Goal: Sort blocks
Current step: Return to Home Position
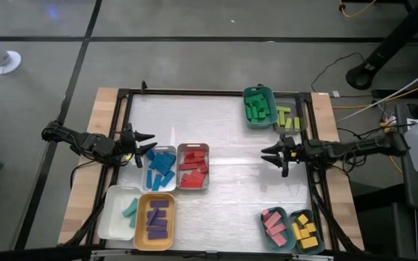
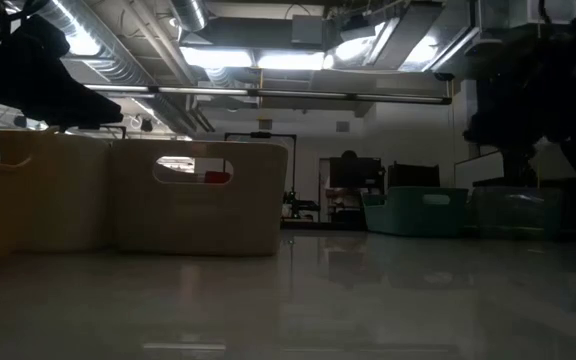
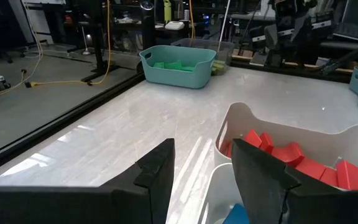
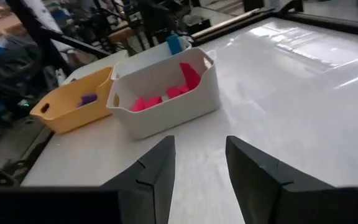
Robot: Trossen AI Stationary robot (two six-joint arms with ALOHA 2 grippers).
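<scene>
Green bar-shaped blocks [image 1: 257,109] fill the green plastic bin [image 1: 260,89] at the far edge of the glossy white counter [image 1: 223,138], and lime blocks [image 1: 287,119] lie in the clear bin [image 3: 224,53] just beside it. Near the left hand [image 1: 151,143], blue blocks [image 1: 160,167] sit in a white bin [image 1: 160,190] and red blocks [image 1: 193,170] in a grey bin [image 1: 193,146], side by side. At the near left corner, teal blocks [image 1: 130,210] lie in a white tray [image 1: 115,217] and purple blocks [image 1: 157,220] in an orange bin [image 1: 156,196]. At the near right, pink blocks [image 1: 273,223] are in a teal bin [image 1: 262,221] and yellow blocks [image 1: 307,232] in a dark blue bin [image 1: 303,212]. Both hands hover with fingers spread, holding nothing. The right hand [image 1: 265,155] is between the far and near bins on its side. Grey floor [image 1: 194,65] with cables surrounds the counter.
</scene>
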